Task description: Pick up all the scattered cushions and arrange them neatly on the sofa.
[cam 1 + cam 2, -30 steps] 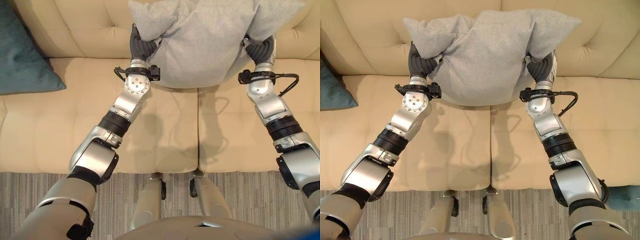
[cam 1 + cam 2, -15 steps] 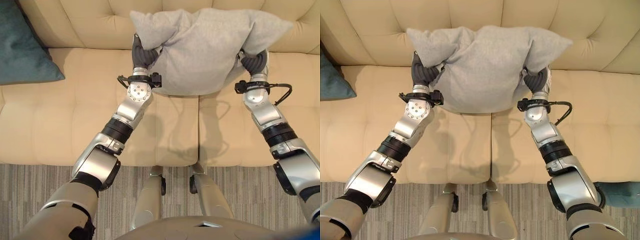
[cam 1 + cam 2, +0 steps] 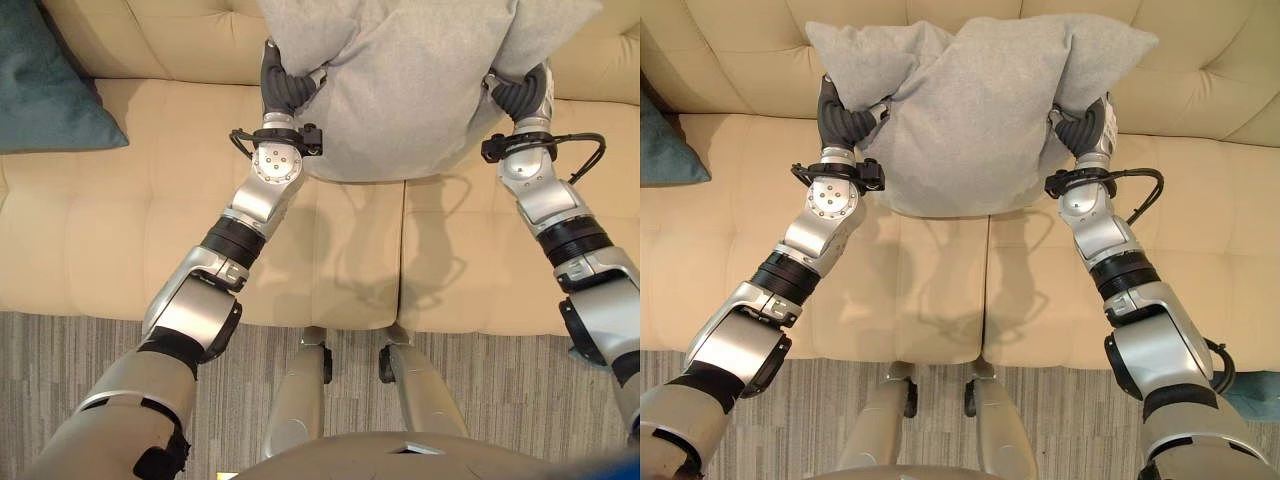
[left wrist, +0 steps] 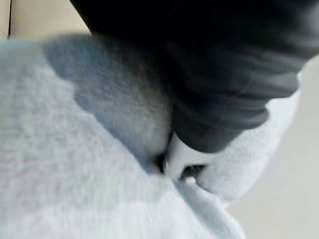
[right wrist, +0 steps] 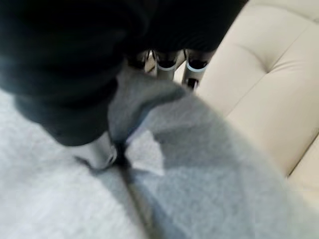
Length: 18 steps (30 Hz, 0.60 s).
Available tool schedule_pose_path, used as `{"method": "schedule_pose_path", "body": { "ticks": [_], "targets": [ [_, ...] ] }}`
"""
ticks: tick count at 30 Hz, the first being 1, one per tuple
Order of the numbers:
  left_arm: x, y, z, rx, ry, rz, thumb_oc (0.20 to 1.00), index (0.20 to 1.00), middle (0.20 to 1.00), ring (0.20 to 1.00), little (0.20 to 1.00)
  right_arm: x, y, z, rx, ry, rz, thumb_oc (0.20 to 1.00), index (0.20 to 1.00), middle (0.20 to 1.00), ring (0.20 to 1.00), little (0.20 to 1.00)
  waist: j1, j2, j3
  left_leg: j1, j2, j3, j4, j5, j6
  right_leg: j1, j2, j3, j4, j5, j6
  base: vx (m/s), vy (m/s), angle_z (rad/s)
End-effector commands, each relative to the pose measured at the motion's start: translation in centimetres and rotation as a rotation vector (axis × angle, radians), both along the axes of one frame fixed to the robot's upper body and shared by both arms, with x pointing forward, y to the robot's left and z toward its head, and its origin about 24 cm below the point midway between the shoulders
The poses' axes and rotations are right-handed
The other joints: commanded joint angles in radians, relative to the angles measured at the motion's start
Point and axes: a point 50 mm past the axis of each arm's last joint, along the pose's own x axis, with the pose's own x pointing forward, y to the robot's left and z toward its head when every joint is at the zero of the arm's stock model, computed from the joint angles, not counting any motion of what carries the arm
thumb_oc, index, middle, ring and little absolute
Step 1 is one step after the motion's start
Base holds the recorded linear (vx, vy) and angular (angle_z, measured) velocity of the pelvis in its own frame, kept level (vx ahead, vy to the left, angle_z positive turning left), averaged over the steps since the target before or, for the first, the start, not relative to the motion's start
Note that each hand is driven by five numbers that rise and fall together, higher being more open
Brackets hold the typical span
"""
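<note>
Grey cushion (image 3: 975, 110) held above cream sofa (image 3: 940, 290) seat | left hand (image 3: 845, 120) pinching one upper corner | right hand (image 3: 1085, 125) pinching other | teal cushion (image 3: 50, 85) at sofa's left.

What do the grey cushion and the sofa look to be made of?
Grey cushion: soft woven or fleece-like fabric, matte, creasing where the left hand and right hand pinch it. Sofa: cream leather or leatherette, likely, smooth with a slight sheen and tufted seams.
</note>
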Motion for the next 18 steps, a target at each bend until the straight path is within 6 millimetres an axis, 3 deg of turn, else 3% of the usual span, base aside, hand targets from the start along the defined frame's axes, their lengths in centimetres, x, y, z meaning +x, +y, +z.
{"method": "schedule_pose_path", "body": {
  "ticks": [1, 3, 5, 9, 11, 14, 18],
  "targets": [
    [1.2, 0.1, 3.3, 0.111, -0.073, 0.025, 1.000, 1.000, 1.000, 1.000, 1.000, 0.5, 0.9, 4.9, -0.068, -0.120, 0.041, 1.000, 1.000, 1.000, 1.000, 1.000, 0.017, -0.050, -0.059, -0.002, 0.026, 0.036, -0.001, -0.071, -0.056, -0.059, -0.064, -0.011, 0.003, -0.032, 0.098, -0.01, -0.042, 0.09],
    [1.5, 2.1, 3.7, 0.167, -0.064, 0.085, 1.000, 1.000, 1.000, 1.000, 1.000, 0.4, -0.9, 5.1, -0.078, -0.105, -0.009, 1.000, 1.000, 1.000, 1.000, 1.000, 0.020, -0.050, -0.058, 0.001, 0.025, 0.033, -0.001, -0.072, -0.057, -0.055, -0.063, -0.015, 0.003, -0.032, 0.100, 0.00, -0.022, 0.06],
    [1.7, 6.5, 3.3, 0.227, -0.019, 0.217, 1.000, 1.000, 1.000, 1.000, 1.000, -0.4, -4.8, 4.5, -0.084, -0.059, -0.121, 1.000, 1.000, 1.000, 1.000, 1.000, 0.022, -0.056, -0.070, 0.017, 0.026, 0.034, -0.001, -0.079, -0.059, -0.039, -0.063, -0.021, 0.003, -0.038, 0.101, 0.04, -0.022, 0.09],
    [0.6, 11.6, 2.1, 0.216, 0.021, 0.322, 1.000, 1.000, 1.000, 1.000, 1.000, -2.2, -9.8, 3.0, -0.058, -0.007, -0.255, 1.000, 1.000, 1.000, 1.000, 1.000, 0.021, -0.058, -0.099, 0.043, 0.028, 0.036, -0.001, -0.093, -0.057, -0.013, -0.063, -0.025, 0.003, -0.046, 0.101, 0.05, 0.002, 0.11],
    [0.2, 12.1, 1.5, 0.209, 0.019, 0.319, 1.000, 1.000, 1.000, 1.000, 1.000, -2.6, -10.2, 2.3, -0.042, -0.008, -0.257, 1.000, 1.000, 1.000, 1.000, 1.000, 0.020, -0.058, -0.105, 0.048, 0.029, 0.037, -0.001, -0.096, -0.057, -0.007, -0.063, -0.026, 0.003, -0.050, 0.100, 0.04, 0.008, 0.09],
    [-2.4, 12.5, -1.6, 0.196, 0.002, 0.274, 1.000, 1.000, 1.000, 1.000, 1.000, -4.8, -10.9, -1.4, -0.031, 0.009, -0.236, 1.000, 1.000, 1.000, 1.000, 1.000, 0.014, -0.062, -0.125, 0.082, 0.028, 0.037, -0.001, -0.115, -0.053, 0.027, -0.060, -0.028, 0.003, -0.063, 0.095, 0.05, 0.008, 0.06],
    [-6.6, 13.3, -8.2, 0.135, 0.120, 0.248, 1.000, 1.000, 1.000, 1.000, 1.000, -8.7, -10.7, -7.9, 0.001, 0.106, -0.199, 1.000, 1.000, 1.000, 1.000, 1.000, 0.016, -0.072, -0.146, 0.132, 0.026, 0.040, -0.001, -0.133, -0.046, 0.087, -0.063, -0.031, 0.003, -0.076, 0.093, 0.06, 0.005, -0.03]
  ]
}}
